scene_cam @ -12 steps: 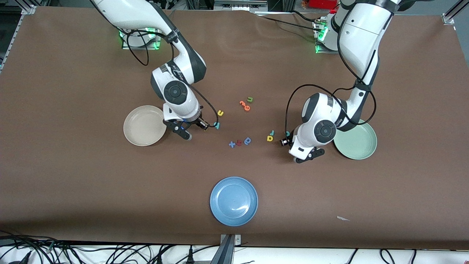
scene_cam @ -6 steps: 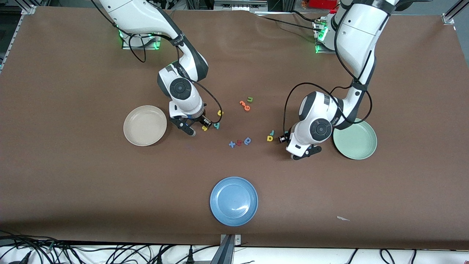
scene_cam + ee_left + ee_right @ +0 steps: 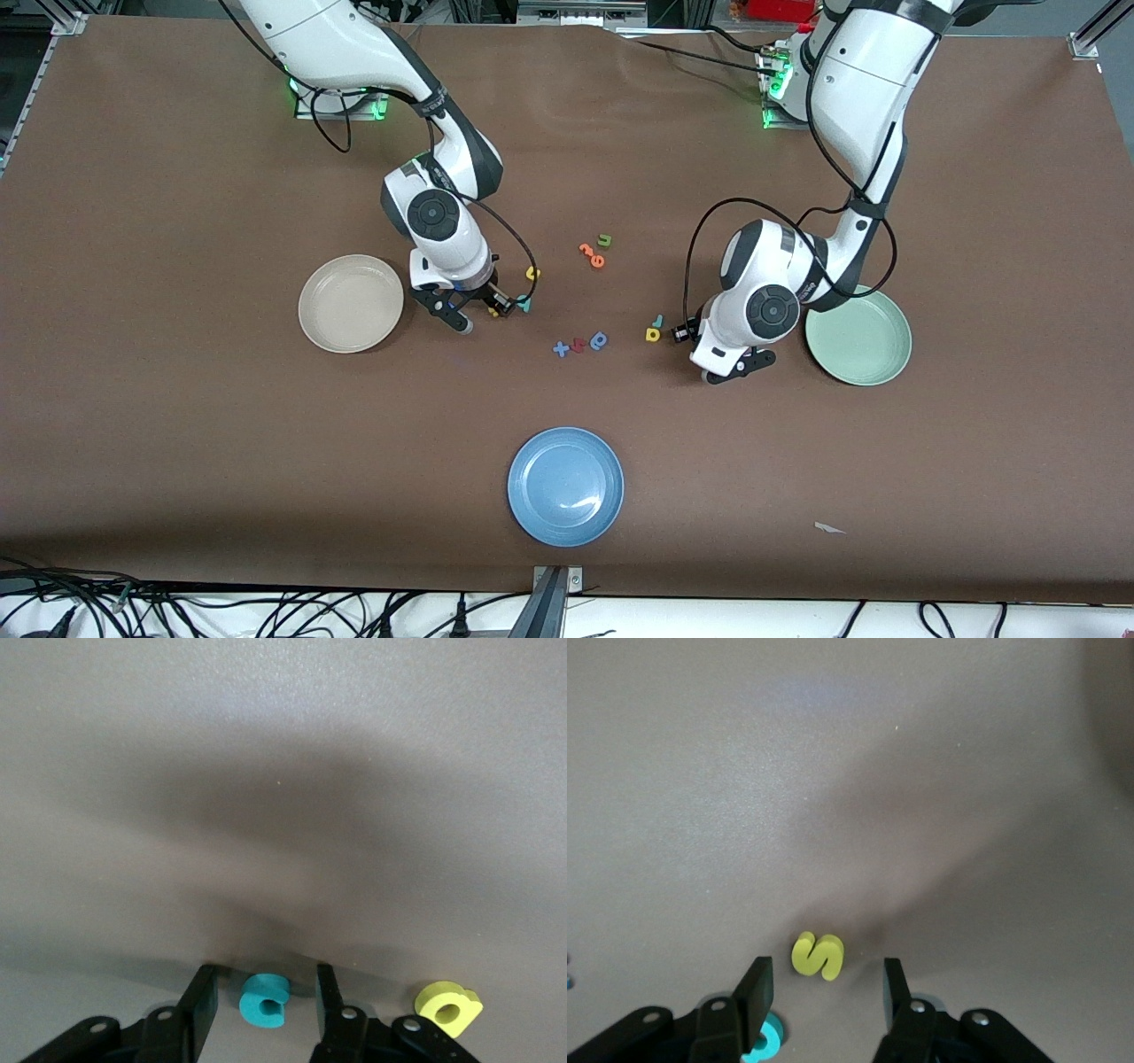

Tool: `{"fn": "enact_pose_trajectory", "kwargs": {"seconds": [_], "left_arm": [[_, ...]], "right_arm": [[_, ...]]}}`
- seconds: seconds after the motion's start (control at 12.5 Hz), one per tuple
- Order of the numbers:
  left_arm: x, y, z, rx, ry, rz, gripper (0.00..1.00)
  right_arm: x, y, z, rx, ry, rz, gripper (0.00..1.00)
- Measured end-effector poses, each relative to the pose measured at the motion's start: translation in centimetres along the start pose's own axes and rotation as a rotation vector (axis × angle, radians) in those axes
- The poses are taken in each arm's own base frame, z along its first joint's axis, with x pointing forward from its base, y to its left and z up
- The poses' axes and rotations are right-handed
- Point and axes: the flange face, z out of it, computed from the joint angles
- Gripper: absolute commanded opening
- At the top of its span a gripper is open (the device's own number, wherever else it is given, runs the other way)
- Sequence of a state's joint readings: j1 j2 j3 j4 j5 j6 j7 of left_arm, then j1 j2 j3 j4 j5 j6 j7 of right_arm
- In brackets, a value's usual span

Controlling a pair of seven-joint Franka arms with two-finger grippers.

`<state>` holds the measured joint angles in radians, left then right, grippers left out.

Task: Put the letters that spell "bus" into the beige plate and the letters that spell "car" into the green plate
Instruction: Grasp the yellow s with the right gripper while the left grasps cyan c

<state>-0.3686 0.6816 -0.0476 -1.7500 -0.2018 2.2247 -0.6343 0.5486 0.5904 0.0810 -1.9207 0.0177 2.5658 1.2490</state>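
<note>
The left wrist view has the teal c (image 3: 264,1001) lying on the table between the fingers of my left gripper (image 3: 264,990), which is open with a gap on each side. The yellow a (image 3: 449,1008) lies beside it. From the front, my left gripper (image 3: 702,341) hides the c and stands next to the yellow a (image 3: 653,334), the teal r (image 3: 657,321) and the green plate (image 3: 858,337). My right gripper (image 3: 824,985) is open, low over the yellow s (image 3: 818,955), with the teal b (image 3: 764,1041) by one finger. The yellow u (image 3: 532,273) and beige plate (image 3: 350,303) are close by.
A blue plate (image 3: 565,486) sits nearest the front camera. Mid-table lie a blue x (image 3: 560,349), a red letter (image 3: 578,346) and a blue round-bodied letter (image 3: 599,339). Farther off are orange letters (image 3: 591,254) and a green u (image 3: 604,239). Both arms' cables loop nearby.
My right gripper moved away from the beige plate and now sits over the yellow s. My left gripper shifted slightly toward the yellow a and its fingers narrowed around the teal c.
</note>
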Motion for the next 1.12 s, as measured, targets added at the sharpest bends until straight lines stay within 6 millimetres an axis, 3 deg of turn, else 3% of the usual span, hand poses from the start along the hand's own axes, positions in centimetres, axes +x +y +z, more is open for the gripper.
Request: {"fn": "enact_pose_trajectory", "kwargs": {"seconds": [0.32, 0.64, 1.12], "left_arm": [[-0.10, 0.10, -0.05, 0.000, 0.001, -0.004, 0.46], [-0.14, 0.09, -0.02, 0.000, 0.000, -0.006, 0.46], [-0.40, 0.26, -0.06, 0.001, 0.001, -0.005, 0.22]], "right_arm": [[0.04, 0.02, 0.57, 0.007, 0.002, 0.010, 0.54], [0.08, 0.04, 1.15, 0.017, 0.004, 0.013, 0.24], [0.50, -0.01, 0.77, 0.023, 0.011, 0.019, 0.21]]}}
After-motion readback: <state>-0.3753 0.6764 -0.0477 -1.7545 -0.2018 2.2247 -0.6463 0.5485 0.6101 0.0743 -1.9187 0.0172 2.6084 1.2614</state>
